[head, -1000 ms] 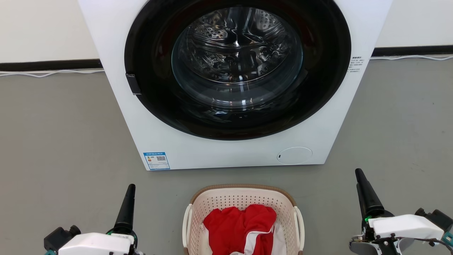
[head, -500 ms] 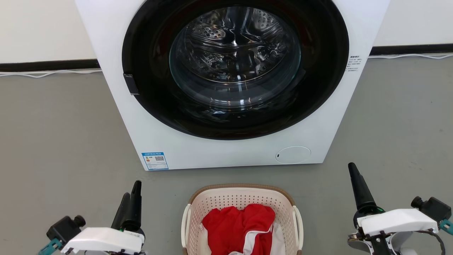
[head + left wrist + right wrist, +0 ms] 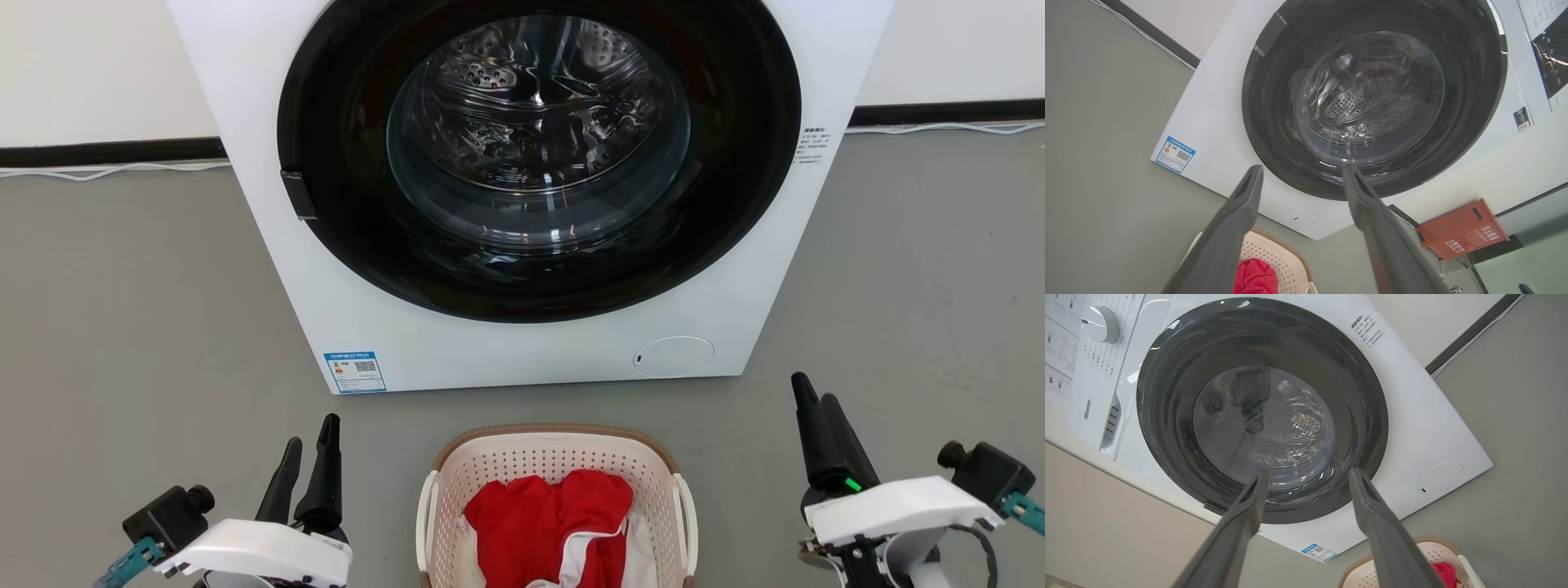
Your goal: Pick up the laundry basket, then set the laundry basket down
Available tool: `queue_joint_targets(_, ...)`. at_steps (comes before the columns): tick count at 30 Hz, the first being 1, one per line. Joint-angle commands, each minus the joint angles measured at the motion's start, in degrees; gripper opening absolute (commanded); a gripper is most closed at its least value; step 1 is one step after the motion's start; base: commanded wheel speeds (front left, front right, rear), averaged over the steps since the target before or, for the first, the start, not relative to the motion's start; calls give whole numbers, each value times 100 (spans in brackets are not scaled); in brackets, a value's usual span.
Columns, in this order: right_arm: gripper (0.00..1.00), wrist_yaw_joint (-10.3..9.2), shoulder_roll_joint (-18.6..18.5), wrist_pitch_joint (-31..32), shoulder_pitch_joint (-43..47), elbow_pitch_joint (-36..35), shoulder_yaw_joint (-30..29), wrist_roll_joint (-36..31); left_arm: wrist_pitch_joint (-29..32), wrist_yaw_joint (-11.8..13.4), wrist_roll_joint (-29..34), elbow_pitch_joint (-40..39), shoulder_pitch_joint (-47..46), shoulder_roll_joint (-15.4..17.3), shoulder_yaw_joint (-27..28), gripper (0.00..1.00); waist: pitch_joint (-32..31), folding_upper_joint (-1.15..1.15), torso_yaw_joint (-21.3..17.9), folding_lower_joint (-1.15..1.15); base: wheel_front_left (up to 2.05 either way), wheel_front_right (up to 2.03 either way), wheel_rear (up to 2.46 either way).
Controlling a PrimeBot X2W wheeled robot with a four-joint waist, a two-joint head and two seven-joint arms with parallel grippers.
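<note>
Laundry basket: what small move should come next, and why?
The laundry basket sits on the floor, untouched, with the left tool and right tool open and wide to either side. Likely next: bring both inward and down toward its white side handles.

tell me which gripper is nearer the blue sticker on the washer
Left. In the head view the left gripper is just below the sticker, slightly to its left; the right gripper is far off, beyond the washer's opposite lower corner.
</note>
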Motion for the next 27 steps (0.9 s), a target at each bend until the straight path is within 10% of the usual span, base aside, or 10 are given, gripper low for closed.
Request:
queue_joint_targets(1,100,27,-50,-100,-300,-128,83,-159,-68,19,162,-190,-322,51,73,100,3,0,-1,0,0,0,0)
queue_joint_targets(27,100,36,-103,-538,-419,8,301,-1767,-505,70,1800,-309,-399,76,-90,100,14,0,-67,0,0,0,0)
